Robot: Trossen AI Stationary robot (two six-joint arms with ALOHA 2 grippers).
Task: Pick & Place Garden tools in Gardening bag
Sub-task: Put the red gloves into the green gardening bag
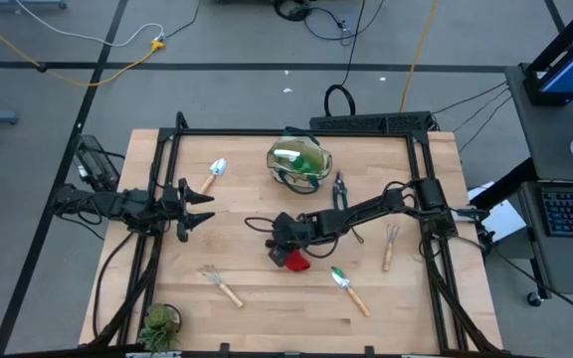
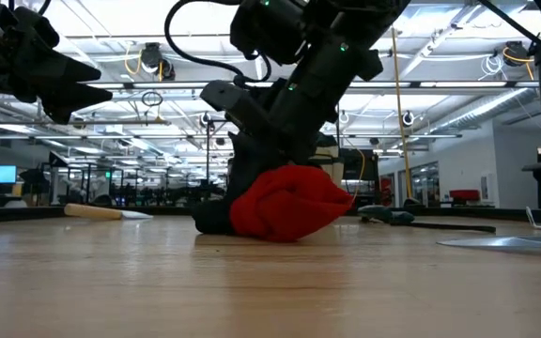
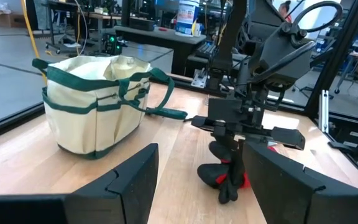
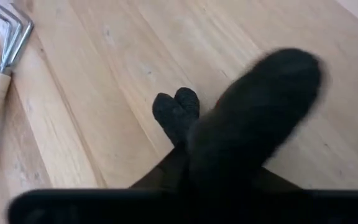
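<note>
A red-and-black glove (image 1: 297,263) lies bunched near the table's middle. My right gripper (image 1: 285,244) is down on it and shut on it. It also shows in the low view (image 2: 289,202) and the left wrist view (image 3: 219,179). The tan bag with green trim (image 1: 299,164) stands upright at the far middle. My left gripper (image 1: 205,209) hangs open and empty above the table's left side. On the table lie a trowel (image 1: 214,171), a rake (image 1: 222,285), a green-tipped trowel (image 1: 349,288), a small fork (image 1: 390,246) and black shears (image 1: 340,189). My right gripper holds the bunched glove between its two fingers (image 3: 227,152), which point down at it from above. The gripper's own body hides which part of the glove they are on. The glove's red underside (image 2: 285,221) rests on the table, and its black fingers (image 4: 176,112) stick out beyond the gripper.
A small potted plant (image 1: 159,323) stands at the near left corner. Black frame rails (image 1: 162,179) run along the table's left, right and far sides. Bare wood lies between the glove and the bag (image 3: 92,99).
</note>
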